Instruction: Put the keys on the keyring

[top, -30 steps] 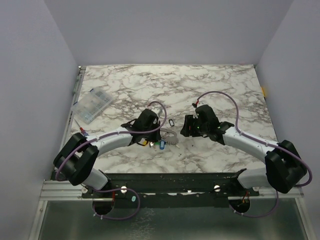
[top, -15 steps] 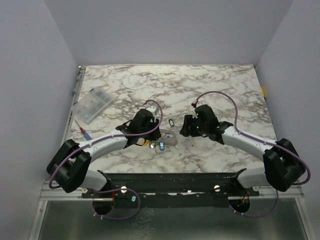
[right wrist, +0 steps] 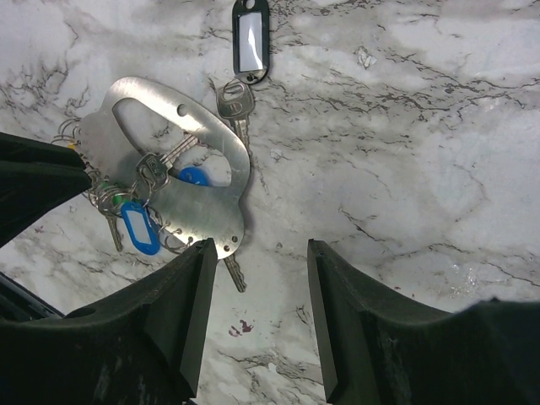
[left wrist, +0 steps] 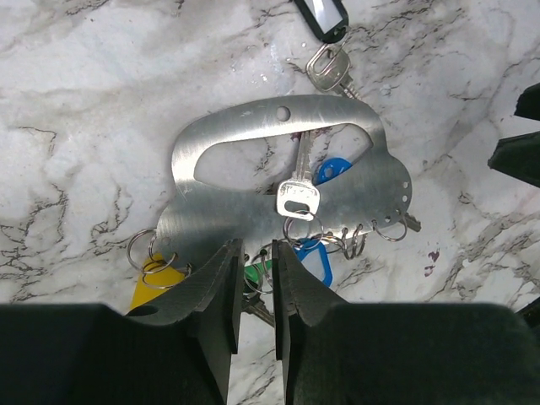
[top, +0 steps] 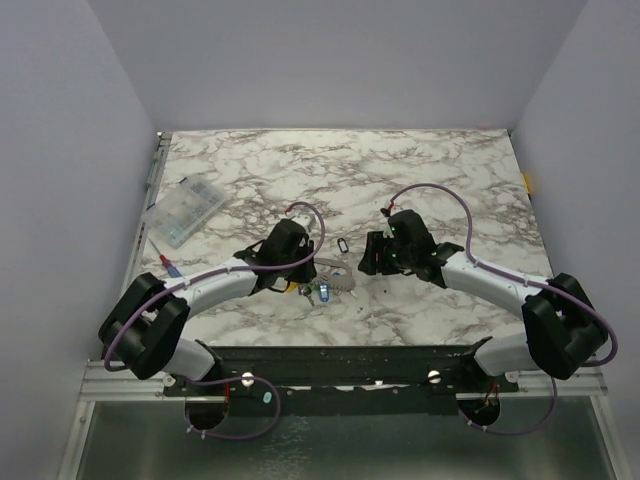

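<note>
A silvery metal plate (left wrist: 228,211) (right wrist: 198,211) (top: 340,272) lies flat on the marble, with several wire keyrings (left wrist: 291,229) hanging from holes along its edge. Keys on blue (left wrist: 314,261), yellow (left wrist: 152,287) and green tags bunch at that edge, and one bare silver key (left wrist: 297,198) rests on the plate. A key with a black tag (left wrist: 325,67) (right wrist: 251,38) lies loose beyond the plate. My left gripper (left wrist: 256,246) (top: 300,272) sits at the plate's near edge, jaws a narrow gap apart with a ring below the tips. My right gripper (right wrist: 260,245) (top: 372,262) hovers open beside the plate, holding nothing.
A clear compartment box (top: 185,210) stands at the far left of the table, with a thin red-tipped stick (top: 168,264) near the left edge. Purple cables loop over both arms. The two grippers face each other closely across the plate.
The left arm's elbow swung outward and partly back, and its gripper shifted a little toward the near-left over the keys. The right arm has barely moved.
</note>
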